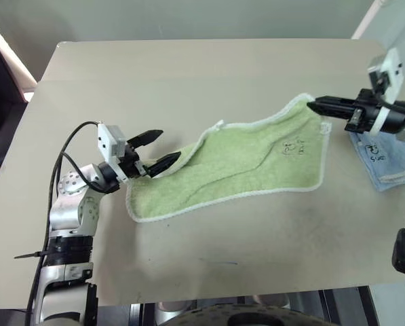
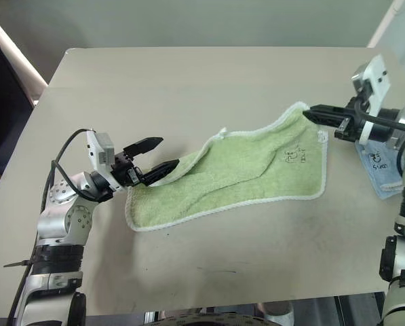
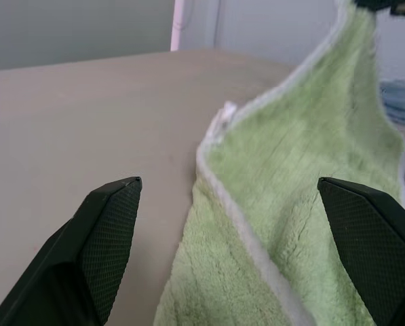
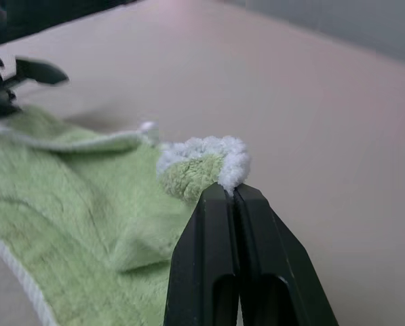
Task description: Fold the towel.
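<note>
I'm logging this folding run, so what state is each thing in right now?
towel: one corner lifted off the table, the rest lying rumpled on it.
right gripper: shut on the towel's raised corner.
left gripper: open, at the towel's near end, gripping nothing.
blue cloth: lying flat on the table.

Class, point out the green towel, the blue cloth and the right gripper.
towel (image 1: 243, 163): left eye view, middle of the green pile.
blue cloth (image 1: 382, 163): left eye view, its printed face.
right gripper (image 1: 315, 105): left eye view, the tip of its shut jaws.
</note>
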Controlling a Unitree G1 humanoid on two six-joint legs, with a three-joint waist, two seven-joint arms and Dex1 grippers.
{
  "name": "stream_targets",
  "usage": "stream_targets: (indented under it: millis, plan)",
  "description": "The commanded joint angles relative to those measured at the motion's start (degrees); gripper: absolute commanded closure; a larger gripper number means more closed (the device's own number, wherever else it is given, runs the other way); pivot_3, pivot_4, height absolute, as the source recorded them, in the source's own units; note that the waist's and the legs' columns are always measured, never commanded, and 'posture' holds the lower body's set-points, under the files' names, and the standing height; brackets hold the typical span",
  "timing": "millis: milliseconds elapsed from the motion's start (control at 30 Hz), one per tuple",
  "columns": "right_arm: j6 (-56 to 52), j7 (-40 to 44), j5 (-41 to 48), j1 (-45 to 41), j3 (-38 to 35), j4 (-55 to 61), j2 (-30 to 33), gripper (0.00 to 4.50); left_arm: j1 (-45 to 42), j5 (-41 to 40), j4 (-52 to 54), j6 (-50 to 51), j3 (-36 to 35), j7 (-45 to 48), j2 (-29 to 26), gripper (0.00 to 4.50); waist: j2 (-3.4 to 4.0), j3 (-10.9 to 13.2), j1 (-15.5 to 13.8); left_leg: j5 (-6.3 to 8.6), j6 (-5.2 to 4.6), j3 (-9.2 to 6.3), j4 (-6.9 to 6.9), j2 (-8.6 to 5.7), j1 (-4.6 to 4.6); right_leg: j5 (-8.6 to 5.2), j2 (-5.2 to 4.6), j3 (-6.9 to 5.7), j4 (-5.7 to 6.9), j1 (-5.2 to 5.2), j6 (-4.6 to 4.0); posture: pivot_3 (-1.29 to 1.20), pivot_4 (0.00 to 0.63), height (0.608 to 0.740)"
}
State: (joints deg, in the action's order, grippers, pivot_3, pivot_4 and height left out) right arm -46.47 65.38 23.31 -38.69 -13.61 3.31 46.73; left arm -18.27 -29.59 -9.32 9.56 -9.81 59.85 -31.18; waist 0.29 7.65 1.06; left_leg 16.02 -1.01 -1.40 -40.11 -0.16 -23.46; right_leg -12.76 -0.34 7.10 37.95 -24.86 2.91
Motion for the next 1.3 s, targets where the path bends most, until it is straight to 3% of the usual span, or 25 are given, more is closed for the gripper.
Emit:
stream_targets:
  millis: [33, 233, 633, 833, 1167, 1300]
  plan:
    - [-5.2, -4.1, 5.5, 0.8, -6.1, 10.5, 2.8, 4.49, -1.2, 1.8, -3.4, -2.8, -0.5, 3.2, -2.9, 0.00, 0.00, 0.0, 0.0, -0.03, 0.00, 0.00, 0.02, 0.00, 0.00, -0.03, 0.00, 0.00, 0.03, -0.02, -0.04, 0.00, 0.150, 0.728]
    - [-10.0, -9.1, 10.3, 1.1, -8.8, 17.4, 6.1, 4.49, -0.8, 0.3, -2.4, 0.9, 0.7, 9.0, -5.9, 0.00, -0.02, 0.0, 0.0, -0.05, 0.01, -0.01, 0.01, 0.00, 0.00, -0.04, 0.02, 0.00, 0.02, -0.01, -0.05, 0.00, 0.150, 0.728]
    - [-9.2, -13.2, 14.4, -0.4, -7.5, 18.2, 9.8, 4.49, 4.3, -3.3, 8.4, 7.6, 1.1, 15.7, -11.1, 0.00, -0.01, 0.0, 0.0, -0.03, -0.03, 0.00, 0.08, 0.00, -0.03, 0.06, 0.01, 0.01, 0.01, -0.10, 0.36, 0.00, 0.150, 0.728]
    - [-7.1, -12.7, 14.4, -2.2, -5.6, 17.2, 11.3, 4.49, 6.7, 1.2, 6.4, -1.5, 0.7, 17.4, -12.2, 0.00, -0.01, 0.0, 0.0, -0.03, -0.04, -0.01, 0.07, 0.00, -0.04, -0.08, 0.01, 0.03, 0.03, -0.12, 0.14, 0.00, 0.150, 0.728]
    - [-7.2, -12.9, 16.7, -5.8, -3.4, 18.3, 12.4, 4.49, 4.1, 8.5, -1.9, -16.8, 3.0, 15.0, -8.4, 0.00, -0.01, 0.0, -0.1, 0.02, -0.10, -0.01, 0.06, 0.00, -0.07, -0.08, 0.00, 0.03, 0.03, -0.17, 0.15, 0.00, 0.150, 0.728]
    - [-7.1, -12.9, 16.7, -5.6, -2.8, 18.6, 12.9, 4.49, 1.8, 9.5, -2.6, -17.7, 3.6, 12.7, -7.1, 0.00, -0.02, 0.0, -0.2, 0.02, -0.11, -0.01, 0.02, -0.01, -0.18, 0.09, -0.02, 0.00, 0.03, -0.23, 0.44, 0.00, 0.150, 0.728]
